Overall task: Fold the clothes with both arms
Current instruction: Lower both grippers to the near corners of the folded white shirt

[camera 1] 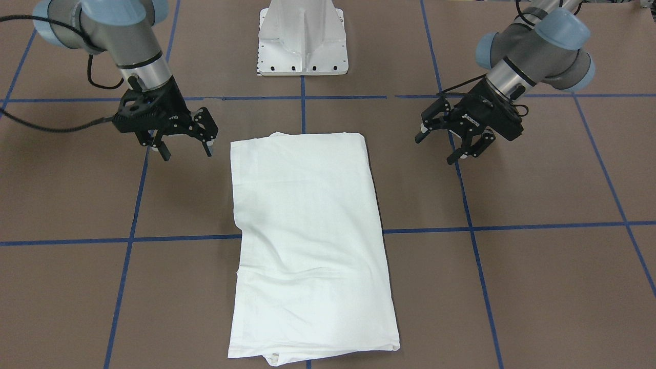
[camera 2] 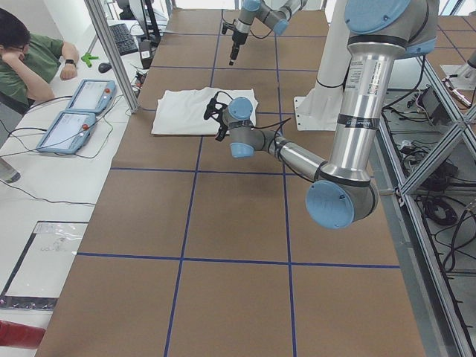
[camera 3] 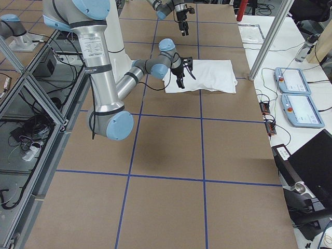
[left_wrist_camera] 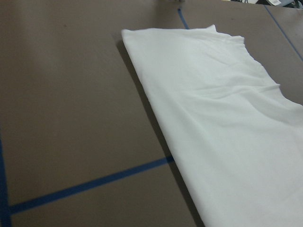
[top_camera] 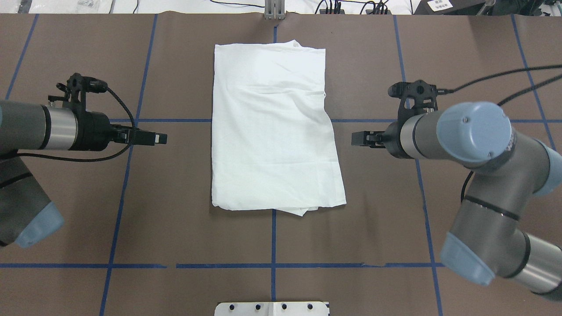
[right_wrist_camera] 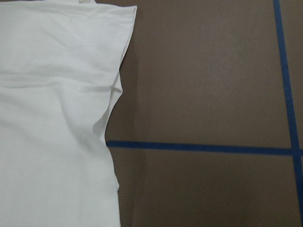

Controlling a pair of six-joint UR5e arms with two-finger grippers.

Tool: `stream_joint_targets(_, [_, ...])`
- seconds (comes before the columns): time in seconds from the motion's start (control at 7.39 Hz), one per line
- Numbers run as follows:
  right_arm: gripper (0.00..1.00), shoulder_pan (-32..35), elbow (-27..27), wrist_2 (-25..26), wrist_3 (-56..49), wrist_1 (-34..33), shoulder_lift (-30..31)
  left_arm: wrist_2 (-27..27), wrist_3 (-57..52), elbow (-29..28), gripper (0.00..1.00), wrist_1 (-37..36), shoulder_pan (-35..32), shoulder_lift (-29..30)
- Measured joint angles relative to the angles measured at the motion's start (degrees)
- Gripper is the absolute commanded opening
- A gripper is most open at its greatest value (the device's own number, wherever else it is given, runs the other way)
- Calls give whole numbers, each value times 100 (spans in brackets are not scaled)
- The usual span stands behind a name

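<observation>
- Brown paper-covered table (top_camera: 88,197) carries the white cotton shirt (top_camera: 272,131), folded into a long rectangle at centre, its long axis running away from the robot.
- You have the black two-finger left gripper (top_camera: 159,139) and black two-finger right gripper (top_camera: 358,139) flanking its long edges, both clear of the cloth. The right sits nearer.
- Your front-facing view shows both sets of jaws spread and empty, while overhead catches them edge-on and hides that.

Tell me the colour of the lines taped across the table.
Blue lines; clearest in the overhead exterior view.
</observation>
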State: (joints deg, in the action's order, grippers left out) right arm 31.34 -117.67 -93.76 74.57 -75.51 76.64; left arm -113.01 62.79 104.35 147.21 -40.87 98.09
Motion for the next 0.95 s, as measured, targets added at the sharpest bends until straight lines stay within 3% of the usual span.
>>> stream_joint_targets(0.14, [100,-508,-271,468,648,1,173,506,369,379,100,-413,542,-91])
stream_joint_targets(0.41, [100,-1010,-430,917,1152,1,270,1487,848,718,100,-1863,1513,296])
stream_joint_targets(0.68, [100,-1093,-437,1000,1219,2,279,1844,958,413,100,-2659,1882,874])
stream_joint_targets(0.95, [100,-1107,-428,1015,1226,2,276,1905,988,76,100,-2774,1922,1121])
